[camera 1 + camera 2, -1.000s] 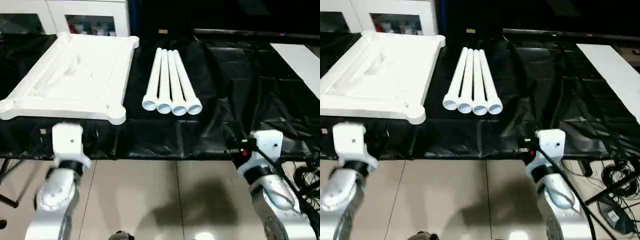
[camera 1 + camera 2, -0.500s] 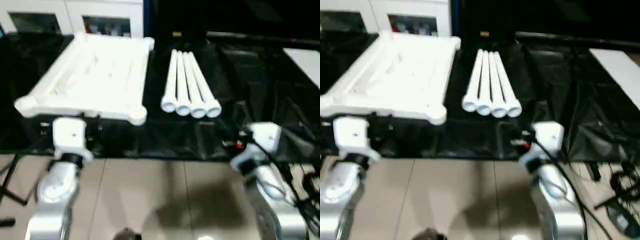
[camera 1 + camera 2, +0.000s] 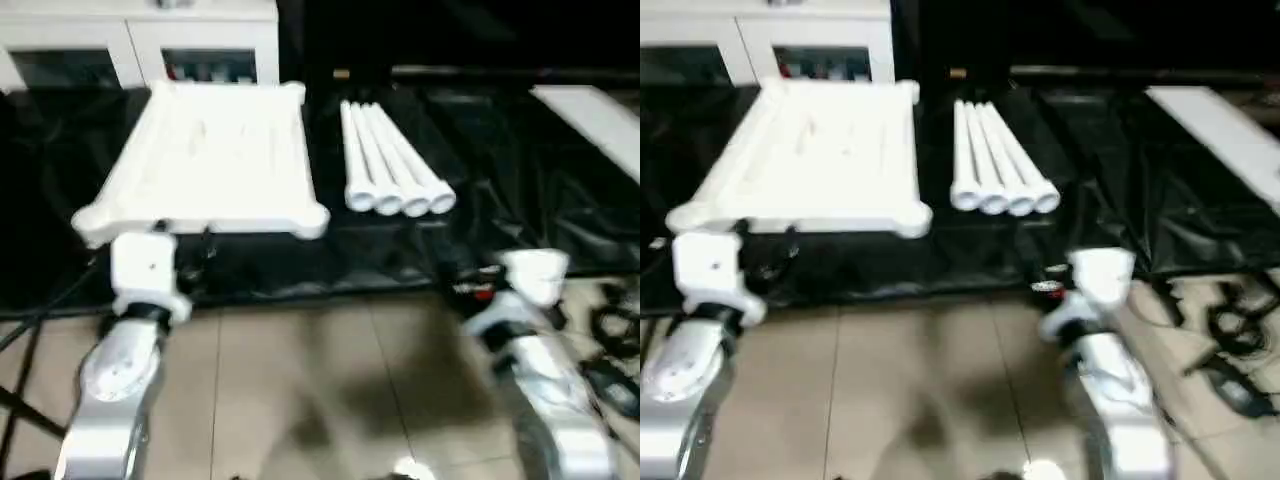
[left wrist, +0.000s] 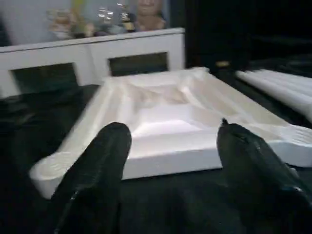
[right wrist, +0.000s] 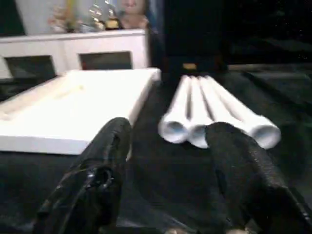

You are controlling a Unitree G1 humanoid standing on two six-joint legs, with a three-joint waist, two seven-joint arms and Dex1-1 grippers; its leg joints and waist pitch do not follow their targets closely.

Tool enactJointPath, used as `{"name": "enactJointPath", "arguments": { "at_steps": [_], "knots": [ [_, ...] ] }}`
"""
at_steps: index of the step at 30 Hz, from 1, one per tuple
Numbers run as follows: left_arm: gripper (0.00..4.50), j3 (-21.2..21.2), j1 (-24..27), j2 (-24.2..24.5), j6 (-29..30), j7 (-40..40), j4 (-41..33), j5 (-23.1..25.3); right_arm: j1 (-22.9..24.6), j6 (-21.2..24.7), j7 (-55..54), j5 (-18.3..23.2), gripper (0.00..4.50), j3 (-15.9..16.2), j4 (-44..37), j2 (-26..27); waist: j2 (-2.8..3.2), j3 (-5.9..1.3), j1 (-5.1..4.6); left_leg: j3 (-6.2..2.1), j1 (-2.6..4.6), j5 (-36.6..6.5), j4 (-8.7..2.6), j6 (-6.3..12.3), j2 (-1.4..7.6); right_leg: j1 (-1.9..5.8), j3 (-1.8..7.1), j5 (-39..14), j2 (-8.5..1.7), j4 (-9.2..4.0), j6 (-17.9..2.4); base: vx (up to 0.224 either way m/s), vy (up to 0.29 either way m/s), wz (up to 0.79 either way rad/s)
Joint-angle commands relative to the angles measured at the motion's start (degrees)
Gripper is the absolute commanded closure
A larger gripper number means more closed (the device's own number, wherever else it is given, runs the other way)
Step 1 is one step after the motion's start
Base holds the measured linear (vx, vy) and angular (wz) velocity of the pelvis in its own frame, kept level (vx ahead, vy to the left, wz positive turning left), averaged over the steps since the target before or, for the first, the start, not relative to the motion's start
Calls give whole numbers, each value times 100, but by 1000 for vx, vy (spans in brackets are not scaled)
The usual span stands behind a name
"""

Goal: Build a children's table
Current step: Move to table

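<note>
Both grippers hang open and empty, short of the parts

Tabletop (image 3: pixel 215 155) lies underside up at eleven o'clock, four legs (image 3: pixel 392 170) bunched at one. Left gripper (image 4: pixel 170 161) and right gripper (image 5: pixel 168 161) gape, holding nothing. A careless reach could roll the legs apart. Blur hides the corner sockets.

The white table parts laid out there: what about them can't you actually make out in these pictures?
- Table top: its ribs are smeared by blur in the head views.
- Its near right corner: cut off by the left wrist picture's edge.
- Four legs: far ends too blurred to read.
- One leg's open end: hidden behind a right gripper finger in the right wrist view.
</note>
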Motion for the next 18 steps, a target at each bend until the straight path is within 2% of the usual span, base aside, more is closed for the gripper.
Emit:
{"name": "enactJointPath", "arguments": {
  "at_steps": [1,2,3,4,5,6,7,8,9,10,11,12,13,14,15,16,17,18],
  "knots": [
    [98,-130,-25,-77,27,40,-44,89,-43,-48,-14,28,139,-79,57,-55,263,-304,-90,-1011,379,-1376,-1160,-780,1261,-293,184,-98,-139,191,210,-48,184,0],
    [92,-161,-18,-80,26,44,-52,124,-49,-59,-12,27,130,-85,72,-54,256,-392,-53,-1055,425,-106,-1081,-388,1333,-448,229,-701,-97,415,458,-46,123,-2],
    [89,-179,-13,-84,26,46,-58,142,-52,-66,-10,26,121,-90,81,-53,245,-424,-53,-1036,407,420,-1015,-163,1327,-511,260,-790,-112,487,538,-46,123,-2],
    [67,-194,-17,-77,28,40,-54,155,-67,-74,-9,26,107,-85,95,-47,279,-429,15,-928,232,998,-1011,149,1193,-492,271,-852,-104,604,560,-65,59,-6],
    [57,-201,-23,-79,34,36,-54,150,-83,-78,-13,17,102,-78,108,-45,260,-503,9,-898,284,1085,-981,303,1118,-524,265,-800,-90,601,532,-76,-23,-9],
    [57,-201,-23,-79,34,36,-54,150,-83,-78,-13,17,102,-78,108,-45,222,-503,30,-848,245,1022,-1016,697,1022,-530,316,-680,-77,565,437,-76,-23,-9],
    [52,-214,-41,-67,39,44,-48,162,-108,-82,-6,7,95,-77,132,-28,166,-458,78,-736,116,461,-1110,1100,938,-481,361,-528,-79,470,241,-86,-97,-5],
    [46,-210,-43,-77,28,43,-47,150,-111,-80,-7,4,83,-76,135,-28,41,-465,70,-677,88,-276,-1150,1419,854,-417,446,-311,-140,270,-238,-100,-168,2],
    [35,-190,-53,-122,-5,61,-52,120,-122,-75,-12,-9,71,-72,149,-33,15,-415,104,-557,-24,-747,-1180,1522,715,-343,479,-273,-172,118,-551,-100,-168,2],
    [23,-186,-61,-131,48,101,-71,153,-130,-59,-4,18,63,-81,150,-32,-206,-352,157,-108,-310,-1306,-687,1329,126,-178,682,-811,-594,-634,-1534,-100,-225,-1],
    [9,-185,-63,-132,58,108,-75,159,-131,-57,-2,22,55,-82,151,-32,-350,-396,290,242,-294,-989,140,1183,-163,-92,762,-1480,-885,-1006,-1756,-89,-220,-5],
    [9,-143,-86,-167,123,137,-67,148,-164,-32,-4,43,55,-89,164,-36,-377,-291,429,243,-450,-43,295,473,-19,-6,918,-2285,-1039,-935,-879,-89,-220,-5],
    [5,-145,-91,-154,140,136,-59,171,-176,-27,-3,53,45,-91,163,-34,-369,-295,478,227,-412,71,157,313,8,-2,899,-2471,-983,-907,-410,-76,-192,-10],
    [2,-163,-99,-108,169,141,-37,254,-201,1,-2,41,34,-77,162,-50,-358,-302,535,148,-329,-37,-179,321,157,31,961,-2566,-960,-824,220,-73,-157,-6],
    [2,-182,-103,-65,184,148,-20,329,-217,29,-2,14,34,-55,162,-69,-275,-341,541,109,-235,-84,-362,345,270,20,910,-2411,-916,-783,253,-73,-157,-6],
    [0,-182,-103,-65,184,148,-20,329,-217,29,-2,14,19,-55,162,-69,-211,-365,518,98,-143,-83,-641,394,417,-81,696,-1888,-547,-648,344,-75,-108,9],
    [0,-179,-108,-54,161,145,-12,337,-233,36,15,-16,13,-23,168,-93,-197,-373,476,93,-95,-284,-715,423,508,-151,641,-1608,-470,-621,304,-56,-65,15],
    [0,-151,-116,-69,116,137,-9,287,-253,21,48,-31,6,12,184,-106,-157,-357,463,88,-22,-760,-791,436,616,-194,587,-1397,-467,-606,83,-56,-65,15]
  ]
}}
